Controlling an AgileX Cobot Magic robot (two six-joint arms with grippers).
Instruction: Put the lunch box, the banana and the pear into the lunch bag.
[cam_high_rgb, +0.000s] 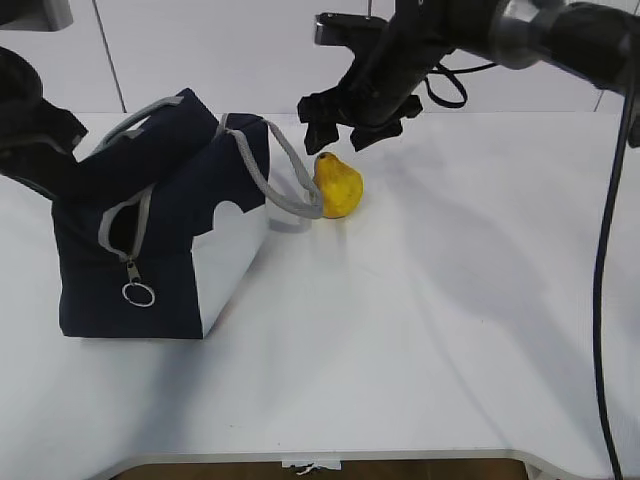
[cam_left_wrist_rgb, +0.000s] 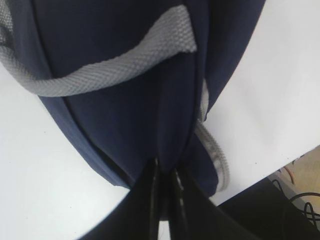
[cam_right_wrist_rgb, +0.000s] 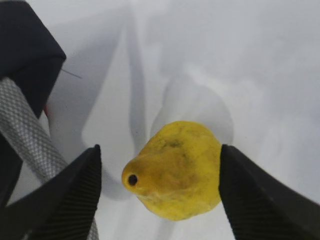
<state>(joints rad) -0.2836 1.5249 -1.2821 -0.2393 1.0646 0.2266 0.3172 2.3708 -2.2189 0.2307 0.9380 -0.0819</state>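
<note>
R hand over the pear, L hand pinching the bag.
Lunch bag sits left on the white surface; soft fabric, I'd guess it sags w/o support. My left hand is clamped on a fold of its navy cloth. Right hand is spread wide, one finger each side of the pear, just beside the bag's grey handle. Pear prob. light, firm, lumpy, a bit slick: I'd grip across the fat belly.

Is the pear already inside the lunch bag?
No, the pear lies on the table beside the lunch bag.
</note>
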